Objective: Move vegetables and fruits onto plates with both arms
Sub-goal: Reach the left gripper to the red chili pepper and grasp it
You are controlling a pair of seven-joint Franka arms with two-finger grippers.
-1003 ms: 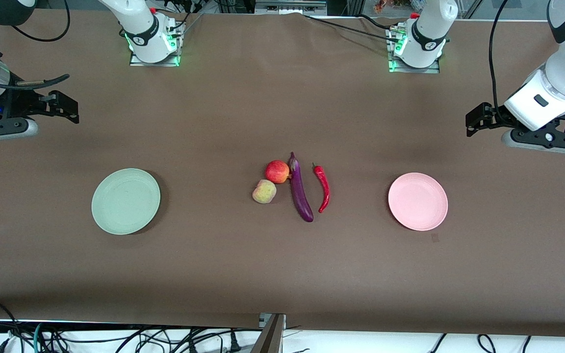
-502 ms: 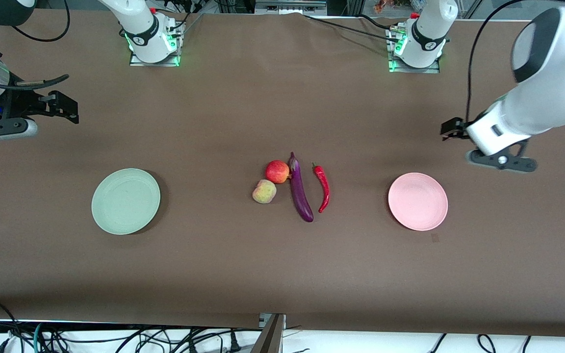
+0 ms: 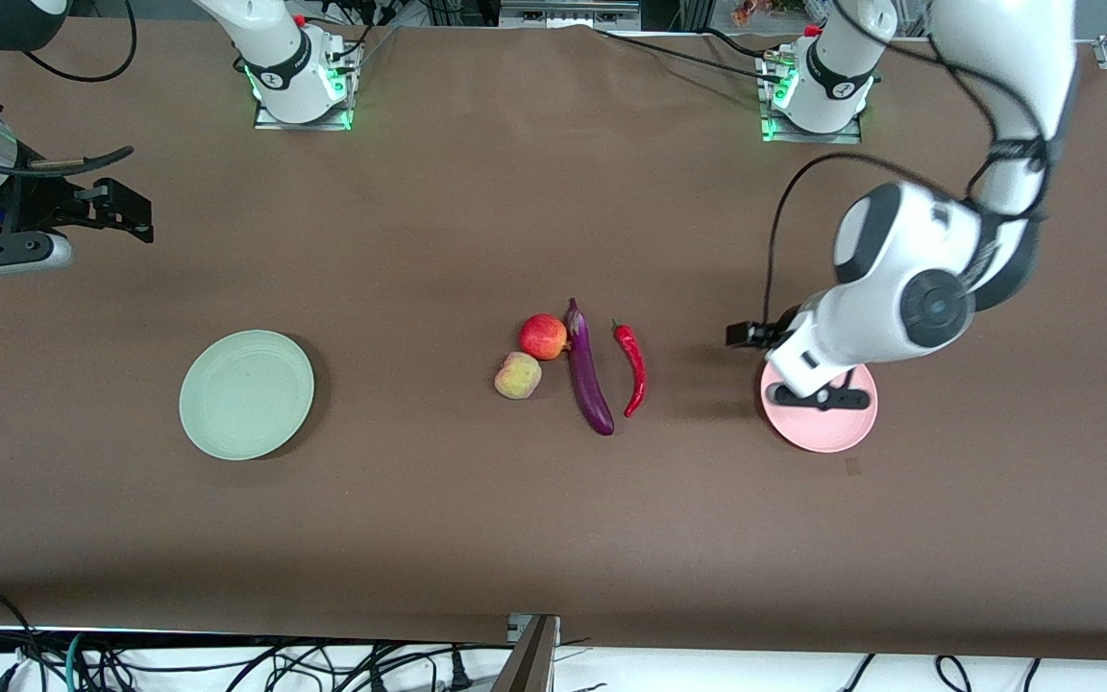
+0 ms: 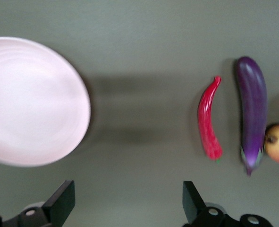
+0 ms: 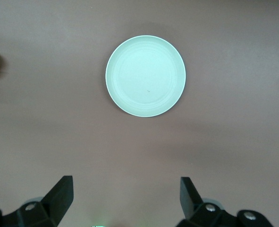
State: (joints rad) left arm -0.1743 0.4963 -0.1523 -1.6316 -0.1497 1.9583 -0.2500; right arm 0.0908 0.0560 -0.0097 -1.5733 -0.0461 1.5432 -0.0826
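Note:
The purple eggplant lies mid-table with the red chili beside it, toward the left arm's end. The red fruit and the pale yellow-green fruit sit beside the eggplant, toward the right arm's end. My left gripper is open and empty, in the air over the pink plate's edge on the chili's side. Its wrist view shows the gripper, plate, chili, eggplant and red fruit. My right gripper waits open, high at its end of the table.
The pale green plate lies bare toward the right arm's end and shows in the right wrist view past the open right gripper. The arm bases stand along the table's edge farthest from the front camera. Brown cloth covers the table.
My left arm has swung in from its end of the table to over the pink plate, toward the chili. The right arm has not moved.

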